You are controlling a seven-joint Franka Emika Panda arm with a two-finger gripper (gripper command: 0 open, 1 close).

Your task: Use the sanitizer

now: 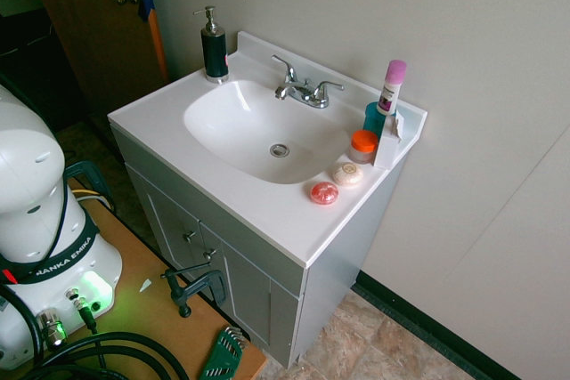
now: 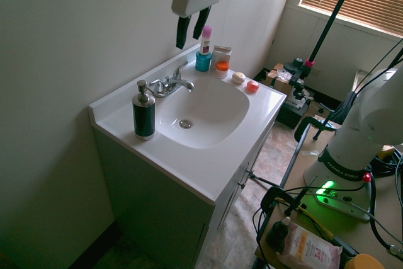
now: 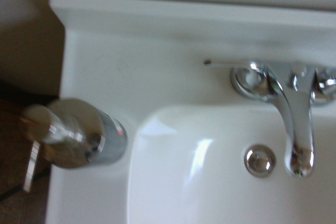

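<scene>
with the gripper (image 2: 192, 33) spread and empty at the frame's top, high above the sanitizer (image 2: 143, 113) standing at the vanity's left rear corner, we should descend squarely over its silver pump head (image 2: 143, 87) and press straight down.

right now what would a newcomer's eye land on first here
Probably the white sink filling the vanity top, with the chrome faucet behind the basin. Next, the dark sanitizer standing alone at one back corner, the open tool hanging high above the counter, holding nothing. At the opposite end, a pink-capped tube stands in a teal cup.
</scene>
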